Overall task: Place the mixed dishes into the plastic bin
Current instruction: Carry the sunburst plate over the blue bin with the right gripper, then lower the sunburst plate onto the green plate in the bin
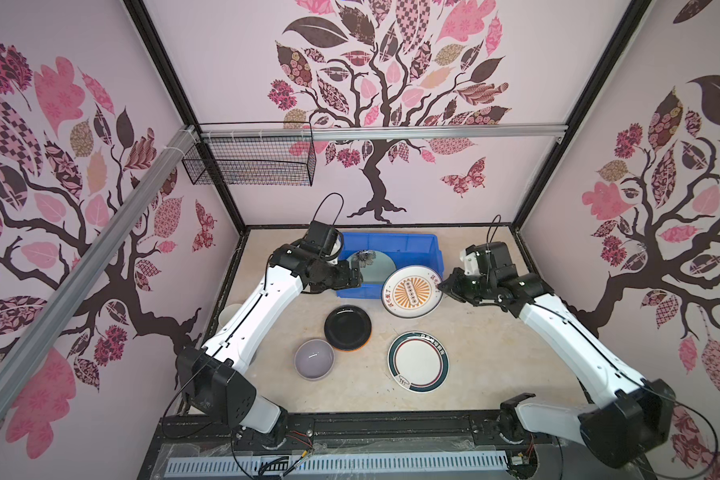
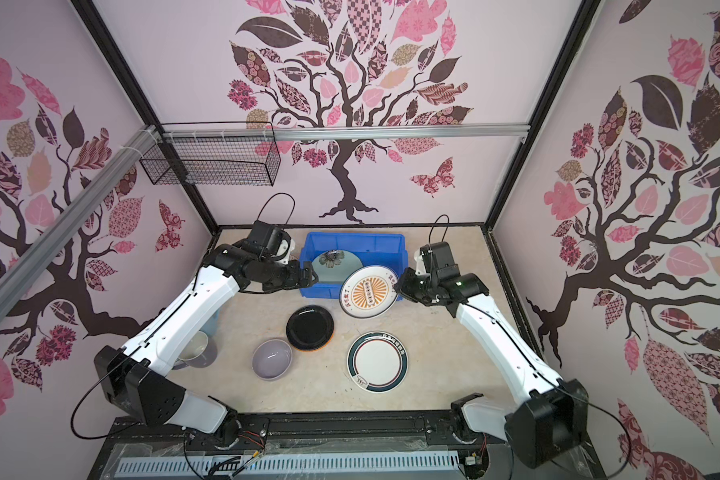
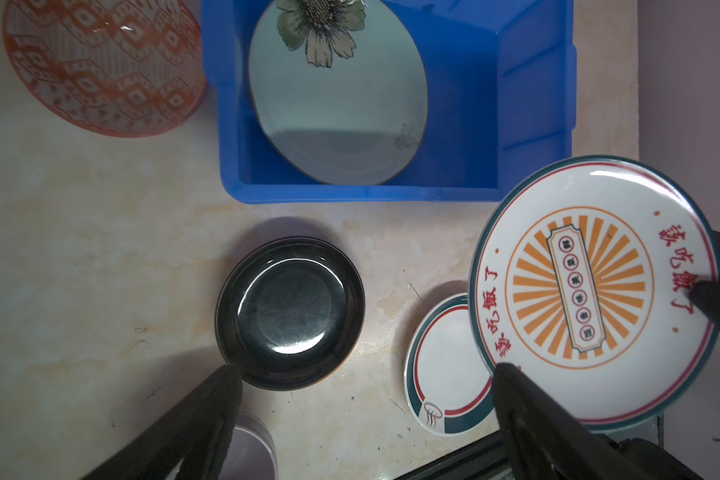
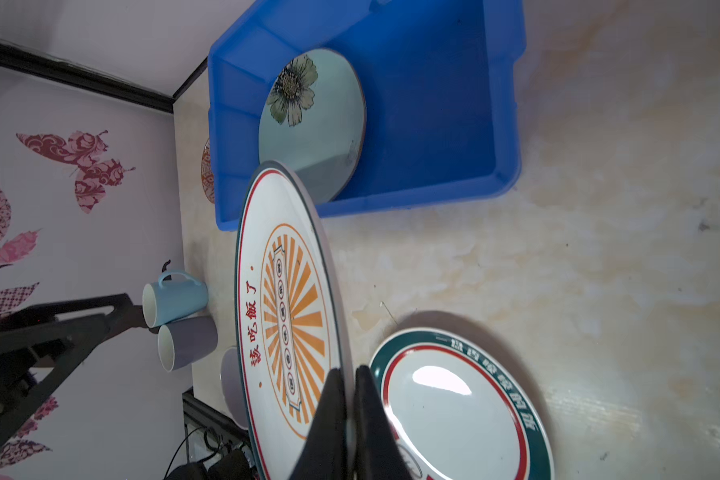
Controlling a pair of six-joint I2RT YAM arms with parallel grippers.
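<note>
Well, right pincer (image 1: 443, 287): closed narrow on the rim of the white orange-sunburst plate (image 1: 411, 291), which it held tilted and clear of the bench (image 1: 474, 353).
Left pincer (image 3: 366, 372): spread wide and empty, hovering by the left near corner of the blue bin (image 1: 391, 237).
Held plate: over the bin's near right corner, just outside the near wall, not yet in.
Done: the pale green plate (image 1: 371, 268) lay tilted inside the bin, toward its left side.
Left, on the near side of the bin: black plate (image 1: 347, 326), lavender bowl (image 1: 314, 358) and green-rimmed white plate (image 1: 417, 360), all on the bench.
Left, to the bin's left: orange-patterned bowl (image 3: 100, 62) just beside the left wall; two mugs (image 4: 175, 297) farther off, side by side.
Progress: early, by my judgement; one dish in, a second in the grip.
Edges: the held plate needed to clear the near rim.
Open room: the bin's right half was bare, which looked like enough space for the plate.
</note>
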